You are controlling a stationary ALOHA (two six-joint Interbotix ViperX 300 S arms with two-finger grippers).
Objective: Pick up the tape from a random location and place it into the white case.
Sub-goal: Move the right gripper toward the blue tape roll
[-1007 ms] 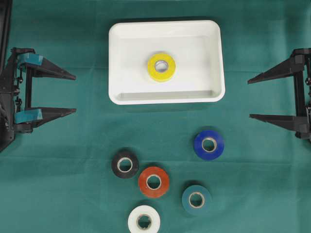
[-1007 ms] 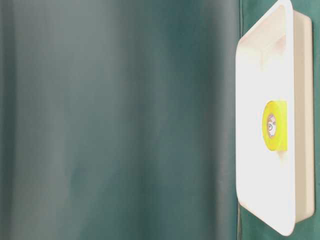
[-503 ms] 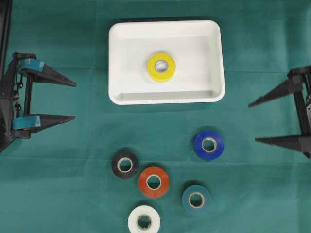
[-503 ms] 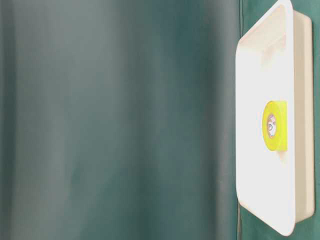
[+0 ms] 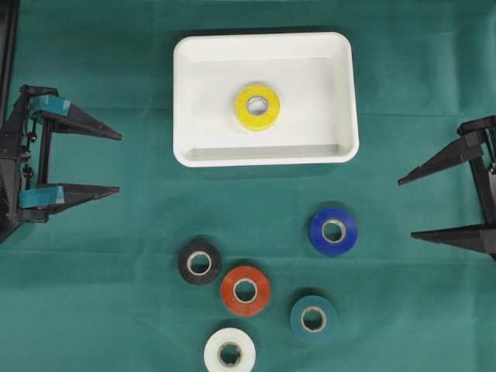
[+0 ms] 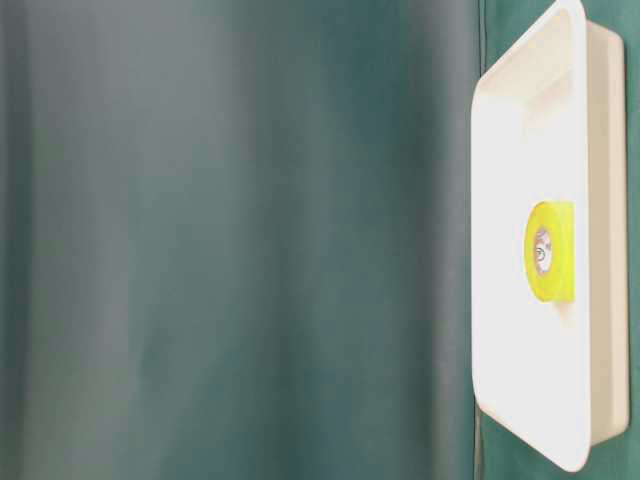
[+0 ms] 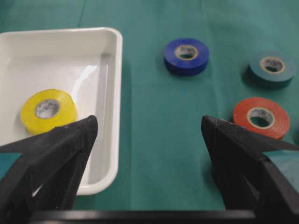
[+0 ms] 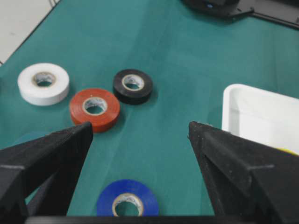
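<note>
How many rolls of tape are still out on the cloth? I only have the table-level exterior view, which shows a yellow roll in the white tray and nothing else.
Observer: Five lie on the green cloth outside the large shallow white plastic case: a blue roll, a black roll, an orange-red roll, a dark teal roll and a white roll.
Operator: Is either gripper holding one?
Observer: No. The left gripper stands open and empty, left of the case.
Operator: And the right?
Observer: The right gripper is open and empty too, at the overhead view's right edge; the blue roll is the nearest roll to it.
Operator: Is the yellow roll flat?
Observer: Yes, the yellow roll of tape lies flat near the case's middle.
</note>
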